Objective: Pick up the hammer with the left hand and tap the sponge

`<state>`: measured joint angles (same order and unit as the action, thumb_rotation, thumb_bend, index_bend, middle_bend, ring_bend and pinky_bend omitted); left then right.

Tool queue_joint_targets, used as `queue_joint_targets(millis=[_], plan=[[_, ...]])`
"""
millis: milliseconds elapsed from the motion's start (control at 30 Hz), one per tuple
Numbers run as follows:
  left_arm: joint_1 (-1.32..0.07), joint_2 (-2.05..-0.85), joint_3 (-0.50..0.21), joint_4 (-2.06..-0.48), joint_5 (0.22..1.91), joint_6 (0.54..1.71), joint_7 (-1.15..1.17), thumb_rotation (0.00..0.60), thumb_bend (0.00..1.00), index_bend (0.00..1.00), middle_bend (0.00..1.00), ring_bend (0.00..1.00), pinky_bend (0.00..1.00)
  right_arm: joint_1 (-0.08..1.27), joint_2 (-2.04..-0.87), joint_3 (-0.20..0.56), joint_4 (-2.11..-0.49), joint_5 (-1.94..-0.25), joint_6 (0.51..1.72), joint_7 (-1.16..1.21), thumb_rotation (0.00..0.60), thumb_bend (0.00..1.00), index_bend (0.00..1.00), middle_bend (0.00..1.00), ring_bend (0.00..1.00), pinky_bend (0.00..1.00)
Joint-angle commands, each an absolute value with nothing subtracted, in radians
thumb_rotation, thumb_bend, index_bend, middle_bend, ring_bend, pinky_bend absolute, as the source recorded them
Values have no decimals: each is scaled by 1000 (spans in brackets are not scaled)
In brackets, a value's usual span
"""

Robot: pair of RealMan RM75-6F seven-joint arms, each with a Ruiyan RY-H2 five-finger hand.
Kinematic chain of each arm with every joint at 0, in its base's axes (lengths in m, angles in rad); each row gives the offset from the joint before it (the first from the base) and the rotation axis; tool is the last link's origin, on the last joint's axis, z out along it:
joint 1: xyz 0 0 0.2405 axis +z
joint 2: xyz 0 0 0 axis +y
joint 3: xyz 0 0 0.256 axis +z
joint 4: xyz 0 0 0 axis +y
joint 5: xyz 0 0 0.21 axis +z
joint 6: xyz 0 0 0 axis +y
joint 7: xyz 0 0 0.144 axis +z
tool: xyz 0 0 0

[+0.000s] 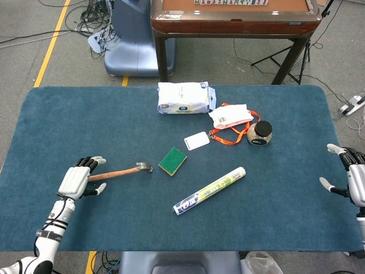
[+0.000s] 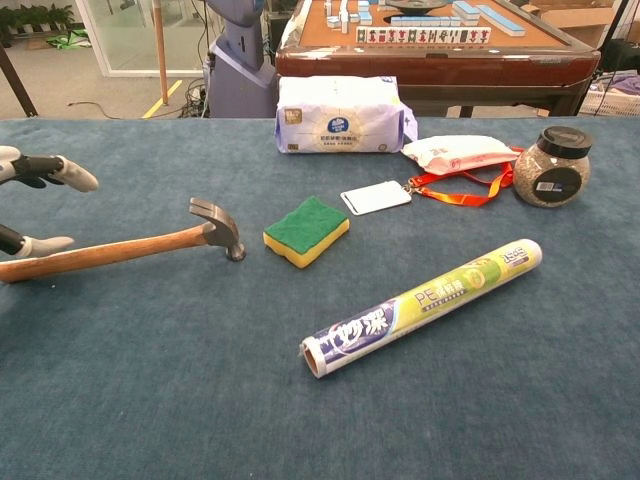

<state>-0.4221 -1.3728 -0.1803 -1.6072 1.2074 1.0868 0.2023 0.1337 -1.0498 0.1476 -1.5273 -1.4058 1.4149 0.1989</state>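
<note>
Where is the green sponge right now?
In the head view, the sponge lies mid-table, just right of the hammer head and below the white card.

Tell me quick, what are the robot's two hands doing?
Left hand: fingers wrapped around the wooden-handled hammer lying on the table.
Right hand: open, holding nothing.

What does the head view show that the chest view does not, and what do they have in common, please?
Only the head view shows the right hand at the table's right edge, fingers apart, holding nothing, and the whole left hand at the end of the hammer's handle. Only the chest view shows the tiles on the brown table behind. Both show the hammer, green sponge, cling-film roll, tissue pack, badge with orange lanyard and jar.
</note>
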Motion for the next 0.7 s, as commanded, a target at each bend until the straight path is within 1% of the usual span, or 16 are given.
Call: queue_joint_targets(millis=[33, 300, 700], plan=[[-459, -1398, -191, -1600, 1145, 1048, 262, 600, 242, 238, 195, 122, 103, 133, -1050, 147, -1520, -1404, 1413, 205, 600, 164, 205, 264, 163, 214], [-520, -1432, -201, -1602, 997, 1008, 388, 600, 242, 269, 280, 130, 103, 133, -1052, 144, -1502, -1401, 1403, 223, 600, 164, 205, 264, 163, 213], [-594, -1476, -209, -1593, 880, 993, 464, 600, 242, 297, 317, 146, 103, 129, -1051, 141, -1489, -1404, 1405, 245, 600, 164, 205, 264, 163, 213]])
